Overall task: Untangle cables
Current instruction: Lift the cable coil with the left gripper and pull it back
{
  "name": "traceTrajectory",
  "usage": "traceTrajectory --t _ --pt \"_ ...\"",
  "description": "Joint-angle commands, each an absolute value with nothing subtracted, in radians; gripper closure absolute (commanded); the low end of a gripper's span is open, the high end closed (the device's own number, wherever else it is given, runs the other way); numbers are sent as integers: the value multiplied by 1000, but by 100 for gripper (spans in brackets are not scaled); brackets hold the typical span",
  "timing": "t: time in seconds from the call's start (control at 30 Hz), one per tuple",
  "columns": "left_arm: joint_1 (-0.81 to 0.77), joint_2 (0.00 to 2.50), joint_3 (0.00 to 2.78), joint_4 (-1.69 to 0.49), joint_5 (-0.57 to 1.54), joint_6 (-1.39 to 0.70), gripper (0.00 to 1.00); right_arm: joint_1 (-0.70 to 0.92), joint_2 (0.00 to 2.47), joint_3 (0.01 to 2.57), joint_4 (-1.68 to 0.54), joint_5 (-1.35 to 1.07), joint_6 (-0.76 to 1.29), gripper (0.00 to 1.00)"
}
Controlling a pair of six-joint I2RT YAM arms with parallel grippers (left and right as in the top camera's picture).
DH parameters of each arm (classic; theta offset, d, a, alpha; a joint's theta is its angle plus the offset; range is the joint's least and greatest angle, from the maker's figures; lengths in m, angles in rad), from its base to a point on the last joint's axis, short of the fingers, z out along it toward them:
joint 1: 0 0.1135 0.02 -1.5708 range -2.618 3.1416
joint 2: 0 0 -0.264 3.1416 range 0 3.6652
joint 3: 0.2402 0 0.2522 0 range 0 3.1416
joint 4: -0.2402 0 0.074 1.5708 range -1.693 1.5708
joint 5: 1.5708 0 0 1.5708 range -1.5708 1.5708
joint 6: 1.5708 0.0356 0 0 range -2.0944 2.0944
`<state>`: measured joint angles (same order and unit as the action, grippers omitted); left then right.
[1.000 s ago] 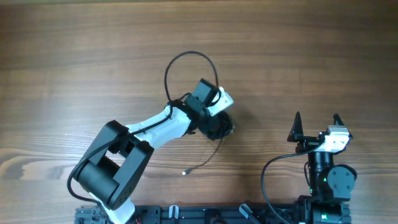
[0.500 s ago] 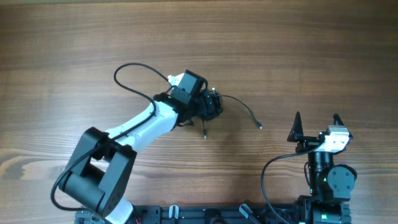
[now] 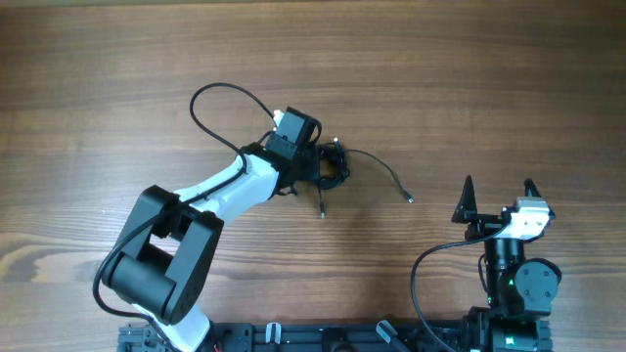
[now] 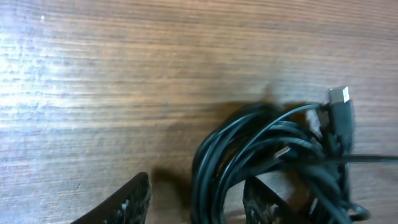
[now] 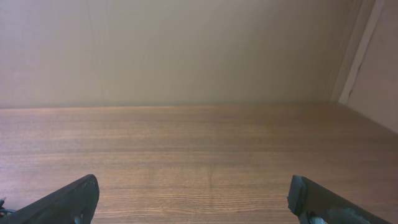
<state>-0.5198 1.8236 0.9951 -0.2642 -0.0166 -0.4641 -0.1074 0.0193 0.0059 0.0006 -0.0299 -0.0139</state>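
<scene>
The cables (image 3: 337,166) are thin black wires coiled in a small bundle near the table's middle. One loose end (image 3: 409,199) trails right, and another (image 3: 321,212) points toward the front. My left gripper (image 3: 326,167) is down at the bundle's left side. In the left wrist view its jaws (image 4: 199,202) straddle some strands of the cables (image 4: 249,155). A gap shows beside the left finger (image 4: 134,200), and a plug (image 4: 339,96) sticks up at the right. My right gripper (image 3: 497,192) stands open near the front right with nothing between its fingers (image 5: 68,202).
The left arm's own thicker black cable (image 3: 223,98) loops over the table behind the arm. The right arm's cable (image 3: 421,269) curls at the front edge. The table (image 3: 117,117) is bare wood, and a wall (image 5: 186,50) rises beyond its far edge.
The left arm swung up and left with the bundle, and a cable end now lies stretched out to the right. Its jaws opened wide, then narrowed around the strands. The right arm stayed still.
</scene>
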Motion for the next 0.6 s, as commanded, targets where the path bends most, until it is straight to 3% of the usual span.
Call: traceTrajectory --t 0.0,0.17,0.27,0.43,0.57 --pt "-519 1848 999 -237 -12 -448 56 -106 10 5 3 -46 -26 0" --pt "-518 1895 999 -243 -15 -448 78 -106 10 5 3 -46 -26 0" --pt "-517 1897 999 -244 -47 -448 96 -106 10 5 3 -46 -26 0" --pt "-513 1880 1006 -262 -70 -444 96 -106 10 5 3 -46 -26 0" --pt "-471 1682 1061 -441 -110 -453 96 -106 10 5 3 -46 -26 0"
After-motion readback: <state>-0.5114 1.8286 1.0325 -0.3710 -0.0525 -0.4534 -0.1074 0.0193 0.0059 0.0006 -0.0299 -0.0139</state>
